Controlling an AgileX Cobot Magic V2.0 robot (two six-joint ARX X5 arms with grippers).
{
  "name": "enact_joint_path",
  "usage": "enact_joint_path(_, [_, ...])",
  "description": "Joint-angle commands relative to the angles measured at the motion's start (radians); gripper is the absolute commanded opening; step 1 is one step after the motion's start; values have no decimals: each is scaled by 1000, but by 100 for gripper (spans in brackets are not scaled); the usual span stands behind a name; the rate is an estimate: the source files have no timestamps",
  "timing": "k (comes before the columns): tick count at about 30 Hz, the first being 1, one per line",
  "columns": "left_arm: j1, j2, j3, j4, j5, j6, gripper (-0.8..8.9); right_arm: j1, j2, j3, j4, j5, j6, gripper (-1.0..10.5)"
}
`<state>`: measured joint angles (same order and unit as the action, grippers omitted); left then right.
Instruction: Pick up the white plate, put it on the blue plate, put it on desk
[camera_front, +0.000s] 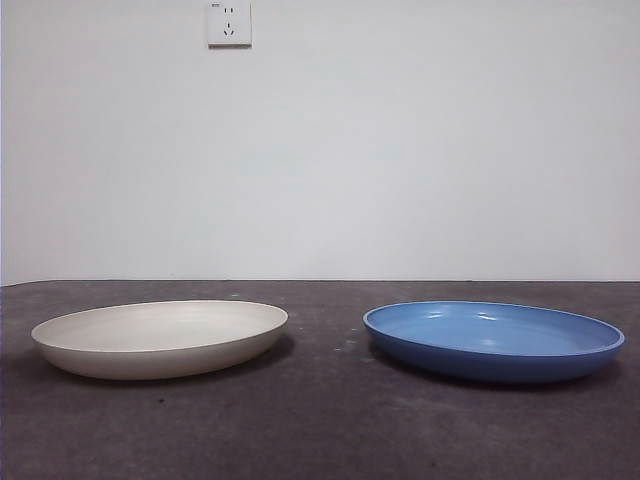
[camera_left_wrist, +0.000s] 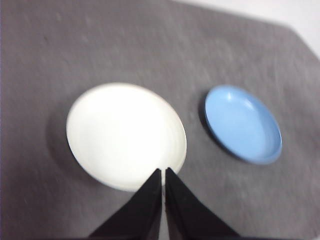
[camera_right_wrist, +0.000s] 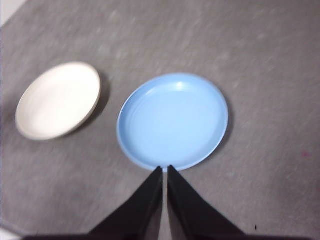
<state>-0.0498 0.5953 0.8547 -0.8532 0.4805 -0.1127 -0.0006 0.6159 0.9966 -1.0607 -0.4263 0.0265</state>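
- Left end effector (camera_left_wrist: 163, 172): high above the counter (camera_front: 320, 430), its two black jaws pressed together with only a thin slit between them, clenched on nothing. The white plate (camera_left_wrist: 126, 135) lies just ahead of its tips and below them, flat on the counter and untouched.
- Right end effector (camera_right_wrist: 165, 171): also raised, jaws likewise clenched and empty. The blue plate (camera_right_wrist: 173, 121) sits just ahead of its tips; the white plate is farther off, to its left side, clear of the blue one with bare counter between them.
- Neither arm shows in the front view, so both seem to be waiting; the task looks not yet begun.
- What could go wrong, as I judge it: the white plate's rim is low and sloping, so a descent with clenched jaws would only push the plate across the counter. Jaws must part first and straddle the rim.
- A shallow bite on that matte rim may let the plate tilt and slip during the lift.
- If carried low, its edge could catch the blue plate's rim and shove it.
- Count: one white plate, one blue plate, two end effectors, one wall socket (camera_front: 229, 23) on the wall behind.
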Motion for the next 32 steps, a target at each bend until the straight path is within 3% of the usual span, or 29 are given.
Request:
enact_joint_path(1, [-51, 44, 56, -34, 19, 63, 13, 9, 66, 55, -33, -19, -82, 9])
enact_joint_path(8, [-163, 138, 132, -116, 19, 108, 13, 78, 159, 92, -102, -27, -114, 9])
enact_joint_path(15, [-174, 151, 133, -119, 18, 108, 40, 131, 173, 92, -114, -27, -116, 11])
enact_joint_path(18, [-174, 151, 133, -119, 18, 108, 159, 137, 173, 92, -113, -27, -114, 107])
enact_joint_path(21, [-174, 152, 133, -119, 18, 106, 367, 137, 173, 92, -106, -26, -103, 342])
enact_joint_path(23, [-174, 152, 133, -119, 18, 104, 473, 137, 173, 92, -98, -26, -90, 423])
enact_joint_path(32, [-174, 193, 133, -77, -29, 81, 479, 137, 173, 92, -92, -26, -89, 424])
